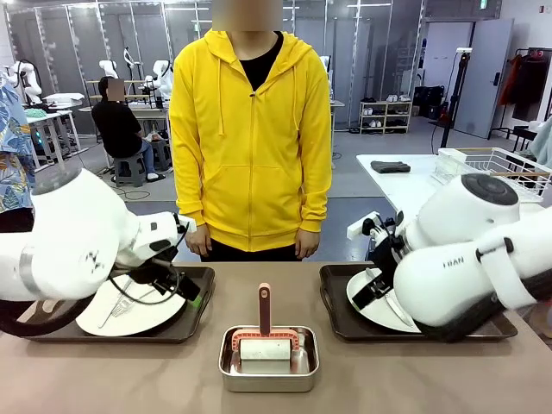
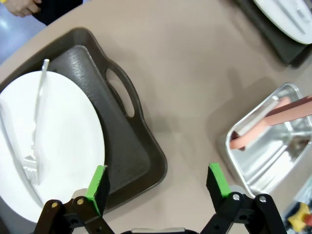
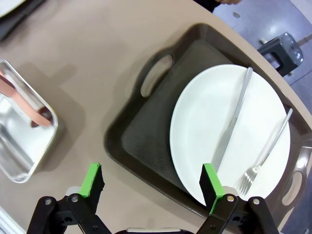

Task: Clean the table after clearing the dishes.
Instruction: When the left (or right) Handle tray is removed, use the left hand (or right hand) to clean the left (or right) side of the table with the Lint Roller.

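1. Table with a matte taupe-brown top is seen spanning the front view; a person in a yellow hooded jacket is stood at its 12 o'clock edge, arms hanging down.
2. At 9 o'clock on the top, the left tray, dark brown with cut-out handles, is laid flat, and the left plate, round and white, is carried on it.
3. A silver fork is laid across that plate; a second long utensil at the plate's rim is possibly the knife, though it is too faint to be sure.
4. At 3 o'clock the right tray is placed, holding the right plate, on which a knife and a second fork are laid side by side.
5. At 6 o'clock, between the trays and apart from both, a small steel pan is set, with a pink-handled tool stood in it.
6. The left gripper is held above the left tray's corner nearest the pan, fingers spread wide and empty; one green pad is seen over the tray's edge, the other over bare table.
7. The right gripper is likewise spread wide with nothing between its fingers, one pad over the right plate's rim by the knife, the other over bare table.
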{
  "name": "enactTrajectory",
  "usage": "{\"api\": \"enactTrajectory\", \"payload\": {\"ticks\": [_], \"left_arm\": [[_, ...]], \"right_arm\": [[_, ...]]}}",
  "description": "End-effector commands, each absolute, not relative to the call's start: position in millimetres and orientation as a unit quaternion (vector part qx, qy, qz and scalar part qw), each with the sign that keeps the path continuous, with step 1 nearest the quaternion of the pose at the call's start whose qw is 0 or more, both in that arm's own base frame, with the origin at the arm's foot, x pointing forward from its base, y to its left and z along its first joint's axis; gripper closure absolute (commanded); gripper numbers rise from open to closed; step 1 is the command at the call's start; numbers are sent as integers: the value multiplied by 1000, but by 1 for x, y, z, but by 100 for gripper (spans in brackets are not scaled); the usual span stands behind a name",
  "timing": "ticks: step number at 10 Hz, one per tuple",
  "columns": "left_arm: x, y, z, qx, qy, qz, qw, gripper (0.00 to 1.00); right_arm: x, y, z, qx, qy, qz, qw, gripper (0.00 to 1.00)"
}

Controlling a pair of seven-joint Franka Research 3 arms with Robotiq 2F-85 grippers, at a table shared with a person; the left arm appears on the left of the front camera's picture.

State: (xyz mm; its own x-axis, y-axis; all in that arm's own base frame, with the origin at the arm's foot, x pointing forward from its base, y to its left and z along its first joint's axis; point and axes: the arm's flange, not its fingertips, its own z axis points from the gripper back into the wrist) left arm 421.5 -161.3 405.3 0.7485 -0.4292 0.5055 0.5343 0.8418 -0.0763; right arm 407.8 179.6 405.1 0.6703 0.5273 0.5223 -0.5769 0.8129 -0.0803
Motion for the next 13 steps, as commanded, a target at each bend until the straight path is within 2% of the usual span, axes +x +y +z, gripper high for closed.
{"api": "enactTrajectory", "payload": {"ticks": [1,3,4,5,9,11,12,13], "left_arm": [[442,-130,429,-162,-211,-253,930,0],[455,-109,444,-236,-170,-245,925,0],[464,-97,449,-310,-137,-232,912,0],[474,-87,447,-386,-131,-202,890,0],[486,-36,424,-622,-111,-185,752,0],[495,-27,405,-669,-99,-173,716,0],[498,-30,398,-649,-83,-167,737,0],[502,-30,399,-658,-92,-149,733,0]], "right_arm": [[424,160,438,115,-242,294,917,0],[449,138,452,212,-186,276,919,0],[465,120,457,290,-145,261,909,0],[472,109,456,323,-126,250,904,0],[496,67,436,476,-76,181,857,0],[503,61,431,549,-57,169,816,0],[506,62,430,563,-61,158,809,0],[507,64,430,588,-68,153,792,0]]}}
